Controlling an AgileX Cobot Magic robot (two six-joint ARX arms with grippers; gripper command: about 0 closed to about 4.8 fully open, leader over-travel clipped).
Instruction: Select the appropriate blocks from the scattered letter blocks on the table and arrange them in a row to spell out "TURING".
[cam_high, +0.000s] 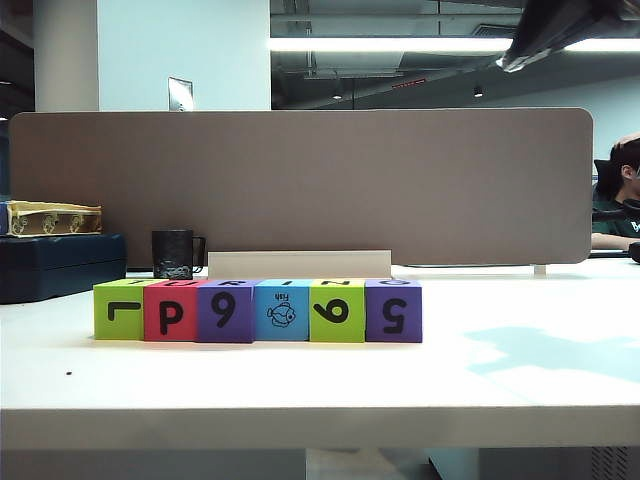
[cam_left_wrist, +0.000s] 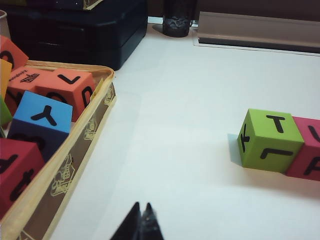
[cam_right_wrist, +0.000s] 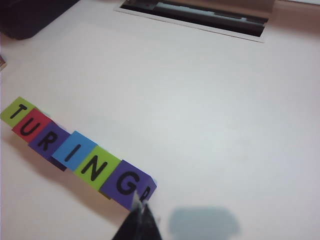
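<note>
Six foam letter blocks (cam_high: 258, 311) touching in a row on the white flat-topped table (cam_high: 500, 380), tops spelling TURING, left gripper (cam_left_wrist: 141, 220) clenched empty beside a yellow-rimmed tray (cam_left_wrist: 95, 125) of spare cubes, right gripper (cam_right_wrist: 140, 220) clenched empty high up to the right of the purple G cube (cam_right_wrist: 127, 185)

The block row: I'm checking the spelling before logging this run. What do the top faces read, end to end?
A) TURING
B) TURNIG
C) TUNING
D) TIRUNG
A, since the right wrist view shows the six blocks touching in one row on the table, tops reading T, U, R, I, N, G, with the right gripper high up to the right of the G end.
</note>
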